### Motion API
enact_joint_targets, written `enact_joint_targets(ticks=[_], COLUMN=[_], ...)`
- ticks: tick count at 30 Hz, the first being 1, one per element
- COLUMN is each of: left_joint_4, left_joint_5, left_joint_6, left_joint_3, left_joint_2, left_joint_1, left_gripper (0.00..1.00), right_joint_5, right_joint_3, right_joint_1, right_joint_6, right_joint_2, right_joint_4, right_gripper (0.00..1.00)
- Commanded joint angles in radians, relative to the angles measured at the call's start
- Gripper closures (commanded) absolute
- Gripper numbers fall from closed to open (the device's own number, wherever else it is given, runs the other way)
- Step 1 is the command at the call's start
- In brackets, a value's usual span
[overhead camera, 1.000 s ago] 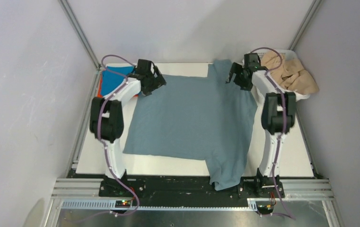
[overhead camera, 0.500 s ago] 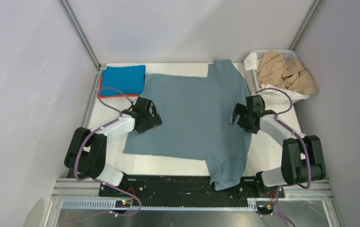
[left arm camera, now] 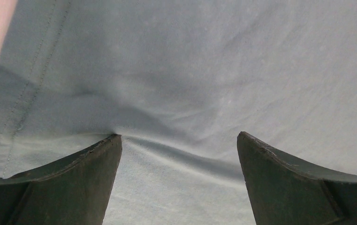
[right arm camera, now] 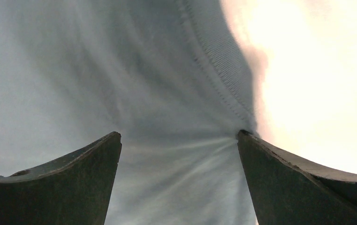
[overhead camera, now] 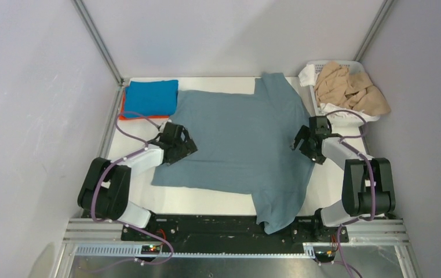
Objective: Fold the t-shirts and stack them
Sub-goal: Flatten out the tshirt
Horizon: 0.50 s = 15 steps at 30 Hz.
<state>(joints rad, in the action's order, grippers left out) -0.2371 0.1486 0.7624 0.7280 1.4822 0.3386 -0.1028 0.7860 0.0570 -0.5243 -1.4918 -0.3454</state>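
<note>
A large grey-blue t-shirt [overhead camera: 238, 142] lies spread flat on the white table, one sleeve hanging over the near edge. My left gripper [overhead camera: 184, 145] is open and pressed down on the shirt's left side; in the left wrist view [left arm camera: 178, 140] its fingertips dent the cloth [left arm camera: 190, 70] beside the hem seam. My right gripper [overhead camera: 302, 145] is open on the shirt's right edge; in the right wrist view [right arm camera: 178, 140] one fingertip rests at the hem [right arm camera: 214, 70], the cloth pulled in folds between the fingers. A folded bright blue shirt [overhead camera: 150, 97] lies on an orange one [overhead camera: 123, 110] at the back left.
A white slatted basket [overhead camera: 345, 119] at the back right holds crumpled tan shirts [overhead camera: 351, 90] and a white one [overhead camera: 308, 75]. Bare white table [overhead camera: 345, 191] shows to the right of the shirt. Metal frame posts rise at the back corners.
Both arms have come down from the far end of the shirt to its middle. In the last half second the right gripper moved out to the shirt's right edge; the left barely moved.
</note>
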Motion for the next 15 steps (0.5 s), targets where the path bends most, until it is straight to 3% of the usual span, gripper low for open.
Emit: enact_joint_targets(ticks=[1, 5, 10, 15], left_joint_4=[-0.018, -0.019, -0.046, -0.256], left_joint_5=[0.035, -0.021, -0.035, 0.163], left_joint_6=[0.014, -0.021, -0.028, 0.055], left_joint_3=[-0.064, -0.041, -0.053, -0.101], left_joint_2=[0.014, -0.039, -0.265, -0.506], left_joint_1=[-0.031, -0.03, -0.025, -0.024], left_gripper=[0.0, 0.0, 0.0, 0.0], right_joint_5=[-0.11, -0.055, -0.093, -0.187], right_joint_3=[0.053, 0.081, 0.124, 0.124], right_joint_1=[-0.042, -0.003, 0.087, 0.197], right_joint_6=[0.038, 0.102, 0.133, 0.127], right_joint_2=[0.003, 0.026, 0.175, 0.381], right_joint_4=[-0.019, -0.004, -0.071, -0.199], right_gripper=[0.01, 0.01, 0.01, 0.01])
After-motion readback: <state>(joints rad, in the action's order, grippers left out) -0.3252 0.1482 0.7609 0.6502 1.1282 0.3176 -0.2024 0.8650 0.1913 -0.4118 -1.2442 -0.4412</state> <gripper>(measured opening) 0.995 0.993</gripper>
